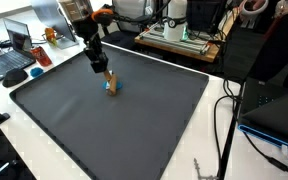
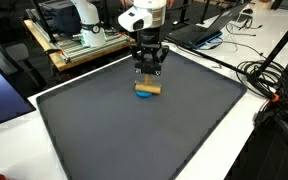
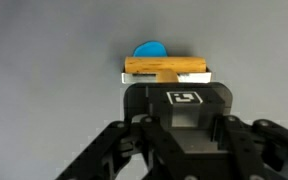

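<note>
Wrist view, oblong tan wooden block (image 3: 164,66), blue rounded piece (image 3: 149,48) behind

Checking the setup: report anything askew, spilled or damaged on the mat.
Nothing stands out. The wooden block is held in the gripper, above the blue piece; the dark mat looks smooth and unspilled.

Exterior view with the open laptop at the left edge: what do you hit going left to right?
laptop → orange object → wooden block above the dark mat → wooden platform → black cable. The gripper overlaps the block, so it is left out.
</note>
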{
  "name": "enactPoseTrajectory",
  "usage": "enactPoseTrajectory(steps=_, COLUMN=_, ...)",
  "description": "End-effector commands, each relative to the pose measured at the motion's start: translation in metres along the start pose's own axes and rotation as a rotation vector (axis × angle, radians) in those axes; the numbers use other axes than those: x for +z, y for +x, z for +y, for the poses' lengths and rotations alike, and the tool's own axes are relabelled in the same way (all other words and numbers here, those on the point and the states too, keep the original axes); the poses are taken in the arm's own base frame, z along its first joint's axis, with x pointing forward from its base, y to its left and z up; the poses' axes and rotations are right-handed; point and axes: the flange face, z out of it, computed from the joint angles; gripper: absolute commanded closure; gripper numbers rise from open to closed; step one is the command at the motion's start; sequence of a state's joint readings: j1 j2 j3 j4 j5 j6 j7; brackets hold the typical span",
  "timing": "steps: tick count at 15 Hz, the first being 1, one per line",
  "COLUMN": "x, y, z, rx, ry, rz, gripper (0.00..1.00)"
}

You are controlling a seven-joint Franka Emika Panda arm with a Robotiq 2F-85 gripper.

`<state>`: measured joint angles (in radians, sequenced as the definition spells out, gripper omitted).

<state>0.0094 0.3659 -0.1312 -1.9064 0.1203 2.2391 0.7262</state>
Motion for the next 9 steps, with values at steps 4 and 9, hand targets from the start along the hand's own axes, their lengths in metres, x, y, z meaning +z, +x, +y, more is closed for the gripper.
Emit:
enactPoseTrajectory(steps=4, x=0.036, y=0.035, z=0.014, rx=0.106, ry=0.003, rz=0.075, gripper=0.78)
enactPoseTrajectory(steps=9, x=0.037, y=0.045, z=0.023, rx=0.164, ry=0.015, rz=0.079, gripper=0.78)
